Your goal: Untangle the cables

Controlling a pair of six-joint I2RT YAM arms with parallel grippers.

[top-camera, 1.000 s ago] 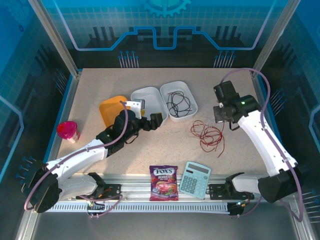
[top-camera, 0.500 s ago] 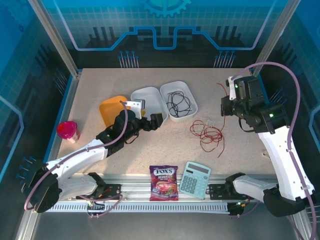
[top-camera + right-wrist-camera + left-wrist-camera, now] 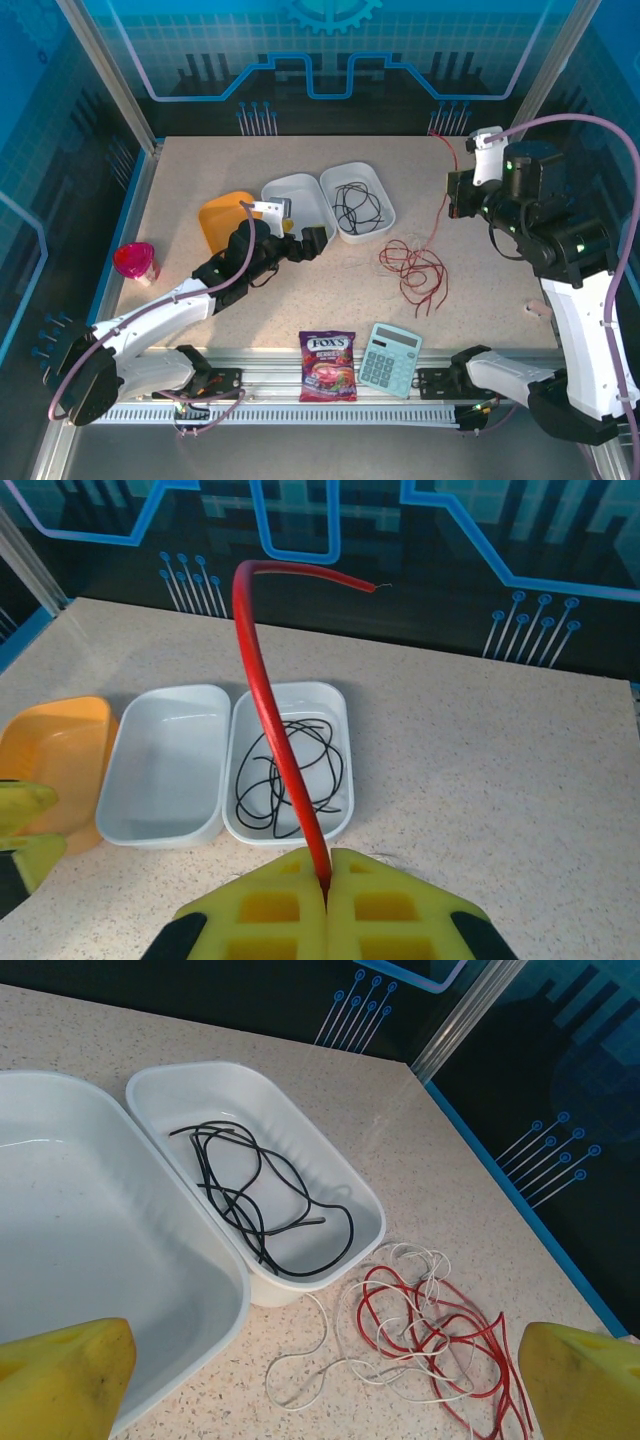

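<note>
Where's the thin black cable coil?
Top view: black cable coil lies in the right white plastic tray, mid-table, left of the red cable tangle.

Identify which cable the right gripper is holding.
The red cable, pinched in the shut right gripper; the black cable lies in a white tray, the whitish cable on the table.

You lose the red cable point(image 3: 268, 720) where it slips between the right gripper's point(image 3: 327, 885) 2 pads. The orange tray point(image 3: 50, 745) and the left white tray point(image 3: 90, 1230) are each cut off at a wrist view's left edge.
</note>
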